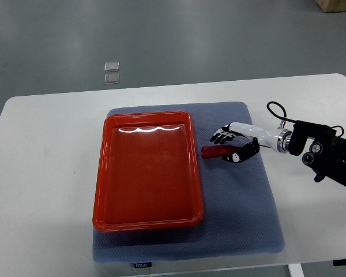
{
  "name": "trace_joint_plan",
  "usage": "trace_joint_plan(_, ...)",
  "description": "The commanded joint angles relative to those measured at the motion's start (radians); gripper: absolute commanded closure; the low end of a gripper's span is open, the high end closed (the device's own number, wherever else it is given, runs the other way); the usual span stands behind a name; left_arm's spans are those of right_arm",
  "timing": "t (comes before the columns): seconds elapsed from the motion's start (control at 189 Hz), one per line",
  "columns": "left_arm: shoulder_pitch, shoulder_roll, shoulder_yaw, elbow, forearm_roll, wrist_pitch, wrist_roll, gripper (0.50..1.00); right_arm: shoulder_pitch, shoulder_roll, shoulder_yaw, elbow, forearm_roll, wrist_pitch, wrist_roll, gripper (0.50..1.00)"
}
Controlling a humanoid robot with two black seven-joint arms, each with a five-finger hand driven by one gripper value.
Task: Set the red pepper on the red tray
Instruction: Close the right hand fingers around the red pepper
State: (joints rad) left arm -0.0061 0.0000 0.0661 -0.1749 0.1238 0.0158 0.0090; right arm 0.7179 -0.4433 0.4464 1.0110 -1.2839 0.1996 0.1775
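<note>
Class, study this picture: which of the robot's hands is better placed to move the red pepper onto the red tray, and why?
The right hand. It is already at the red pepper, which lies on the mat just right of the red tray. The left arm does not show.

I am seeing only a small dark label [141, 265] on the front edge of the blue-grey mat [242, 231], its white lettering too small to read.
</note>
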Motion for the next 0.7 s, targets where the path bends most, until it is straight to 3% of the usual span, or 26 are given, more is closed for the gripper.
trace_joint_plan(0.0, 0.000, 0.000, 0.001, -0.002, 0.000, 0.000, 0.000, 0.500, 0.000, 0.000, -0.002, 0.000, 0.000, 0.001, 0.000, 0.805)
trace_joint_plan(0.402, 0.000, 0.000, 0.000, 0.000, 0.000, -0.002, 0.002, 0.500, -0.006, 0.000, -0.018, -0.002, -0.002, -0.009, 0.013, 0.885)
trace_joint_plan(0.455, 0.000, 0.000, 0.000, 0.000, 0.000, -0.002, 0.000, 0.500, -0.006, -0.002, -0.022, -0.002, -0.008, -0.011, 0.014, 0.946)
trace_joint_plan(0.508, 0.000, 0.000, 0.000, 0.000, 0.000, -0.002, 0.000, 0.500, -0.006, -0.002, -0.022, -0.002, -0.008, -0.011, 0.014, 0.946)
trace_joint_plan(0.513, 0.000, 0.000, 0.000, 0.000, -0.001, 0.000, 0.000, 0.500, -0.005, -0.002, -0.022, -0.002, -0.021, -0.011, 0.016, 0.981)
trace_joint_plan(0.534, 0.000, 0.000, 0.000, 0.000, 0.000, 0.000, 0.000, 0.500, -0.005, -0.002, -0.022, -0.002, -0.022, -0.011, 0.016, 1.000)
trace_joint_plan(0.693, 0.000, 0.000, 0.000, 0.000, -0.001, 0.000, 0.000, 0.500, 0.009, -0.015, -0.018, -0.002, -0.022, -0.011, 0.034, 1.000)
